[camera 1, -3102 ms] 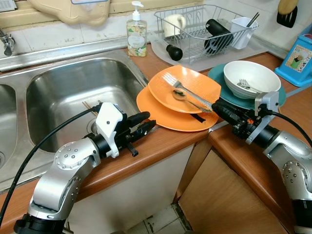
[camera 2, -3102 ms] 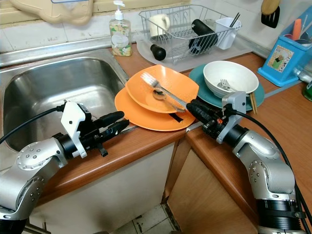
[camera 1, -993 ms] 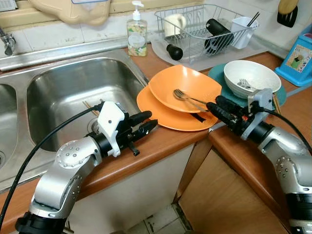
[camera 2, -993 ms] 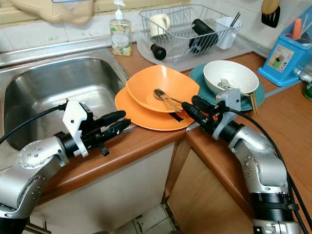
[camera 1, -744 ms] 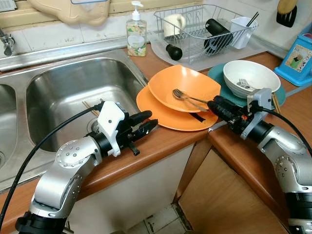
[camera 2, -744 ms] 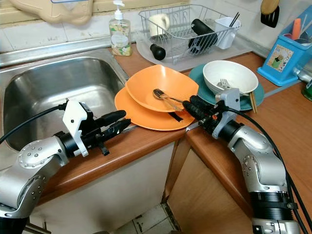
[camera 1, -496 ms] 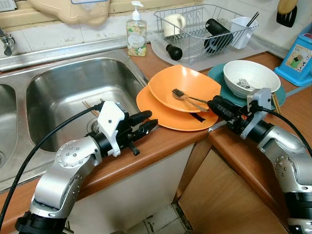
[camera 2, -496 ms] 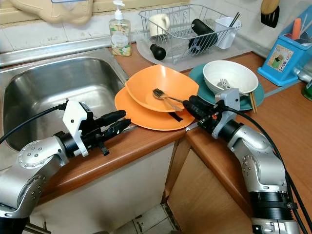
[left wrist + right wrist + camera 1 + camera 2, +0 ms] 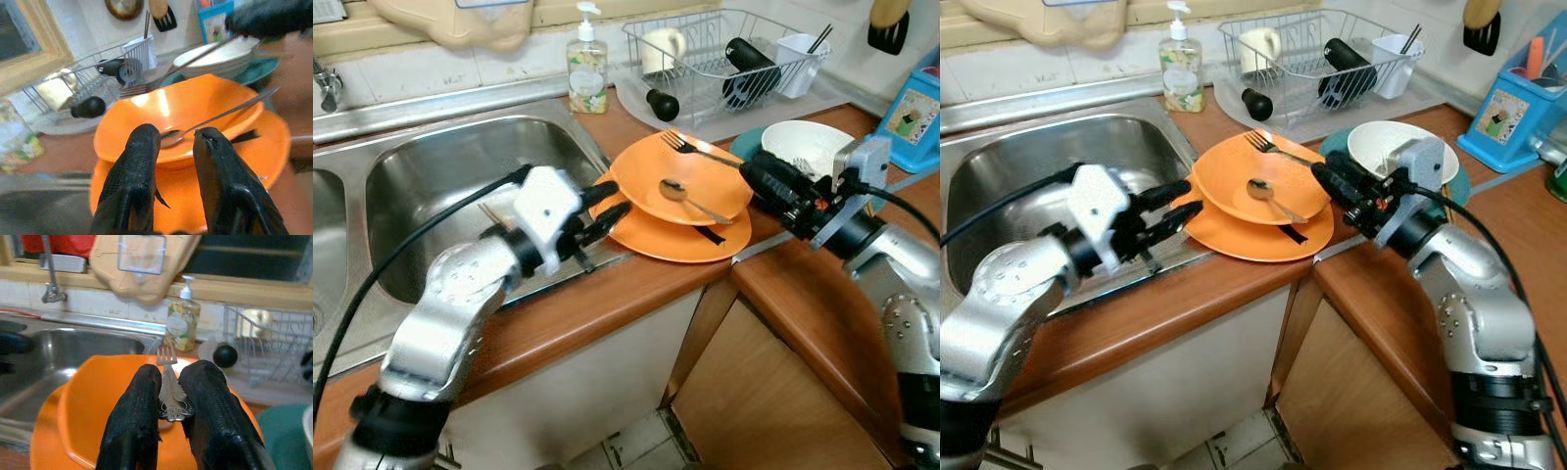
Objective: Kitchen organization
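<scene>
— Wooden counter (image 9: 636, 284) by the steel sink (image 9: 440, 186): what's hard to see?

— Right claw (image 9: 1324, 179) pinches the silver fork (image 9: 695, 150) above the stacked orange plates (image 9: 680, 191), hiding the white bowl's (image 9: 803, 147) near side. Left claw (image 9: 607, 211), blurred, gapes narrowly at their rim; a metal spoon (image 9: 690, 199) lies inside.
</scene>
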Controlling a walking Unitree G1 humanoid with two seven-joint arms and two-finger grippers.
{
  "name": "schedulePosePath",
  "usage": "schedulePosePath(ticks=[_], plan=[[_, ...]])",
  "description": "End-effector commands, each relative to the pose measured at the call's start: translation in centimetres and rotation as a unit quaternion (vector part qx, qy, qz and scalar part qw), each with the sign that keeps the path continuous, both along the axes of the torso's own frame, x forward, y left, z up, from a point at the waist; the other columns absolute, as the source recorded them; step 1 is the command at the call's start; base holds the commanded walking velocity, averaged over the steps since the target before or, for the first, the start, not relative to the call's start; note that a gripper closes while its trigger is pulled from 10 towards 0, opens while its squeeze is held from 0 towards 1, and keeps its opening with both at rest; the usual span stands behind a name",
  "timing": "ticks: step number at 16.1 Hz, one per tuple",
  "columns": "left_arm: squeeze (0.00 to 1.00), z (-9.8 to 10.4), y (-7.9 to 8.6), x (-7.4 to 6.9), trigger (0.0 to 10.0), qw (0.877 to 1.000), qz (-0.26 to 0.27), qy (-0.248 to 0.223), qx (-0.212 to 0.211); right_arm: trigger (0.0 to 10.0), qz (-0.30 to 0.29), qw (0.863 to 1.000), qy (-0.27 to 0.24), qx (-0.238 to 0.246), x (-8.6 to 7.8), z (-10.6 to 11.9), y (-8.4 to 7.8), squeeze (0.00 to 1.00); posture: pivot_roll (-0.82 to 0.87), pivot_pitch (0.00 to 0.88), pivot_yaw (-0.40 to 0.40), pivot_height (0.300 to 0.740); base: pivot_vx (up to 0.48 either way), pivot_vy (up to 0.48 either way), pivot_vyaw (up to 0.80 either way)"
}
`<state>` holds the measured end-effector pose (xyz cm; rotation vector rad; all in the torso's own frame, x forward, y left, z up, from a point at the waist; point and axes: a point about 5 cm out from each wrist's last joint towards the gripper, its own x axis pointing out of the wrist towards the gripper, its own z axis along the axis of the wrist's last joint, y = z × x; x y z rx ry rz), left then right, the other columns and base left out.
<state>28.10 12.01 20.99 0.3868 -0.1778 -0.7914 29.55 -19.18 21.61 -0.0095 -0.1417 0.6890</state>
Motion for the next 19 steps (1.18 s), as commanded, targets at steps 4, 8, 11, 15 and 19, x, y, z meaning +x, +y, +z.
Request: schedulePosePath(ticks=[4, 8, 11, 15, 19], plan=[[0.00, 1.0, -1.0, 1.4, 10.0, 0.988, 0.021, -0.121, 0.094, 0.7, 0.048, 0.998, -0.012, -0.030, -0.6, 1.3, 2.6, 0.00, -0.14, 0.000, -0.004, 0.740, 0.000, 0.000, 0.00], [0.00, 1.7, -0.9, 2.6, 4.1, 0.964, 0.048, -0.208, 0.160, 0.0, 0.062, 0.997, 0.006, -0.055, -0.5, 1.2, 4.9, 0.00, -0.13, 0.000, -0.009, 0.740, 0.000, 0.000, 0.00], [0.00, 1.0, -1.1, 2.6, 10.0, 0.958, 0.036, -0.224, 0.178, 0.0, 0.069, 0.996, 0.011, -0.055, -0.7, 1.2, 5.7, 0.00, -0.12, 0.000, -0.010, 0.740, 0.000, 0.000, 0.00], [1.00, 0.6, -1.2, 2.5, 10.0, 0.965, 0.015, -0.204, 0.167, 0.0, 0.068, 0.996, 0.013, -0.052, -0.4, 1.2, 6.6, 0.00, -0.11, 0.000, -0.016, 0.740, 0.000, 0.000, 0.00], [0.03, 0.0, -1.2, 2.8, 10.0, 0.956, 0.011, -0.215, 0.201, 0.0, 0.079, 0.996, 0.005, -0.043, -0.3, 1.8, 7.5, 0.00, -0.11, 0.000, -0.026, 0.740, 0.000, 0.000, 0.00]])
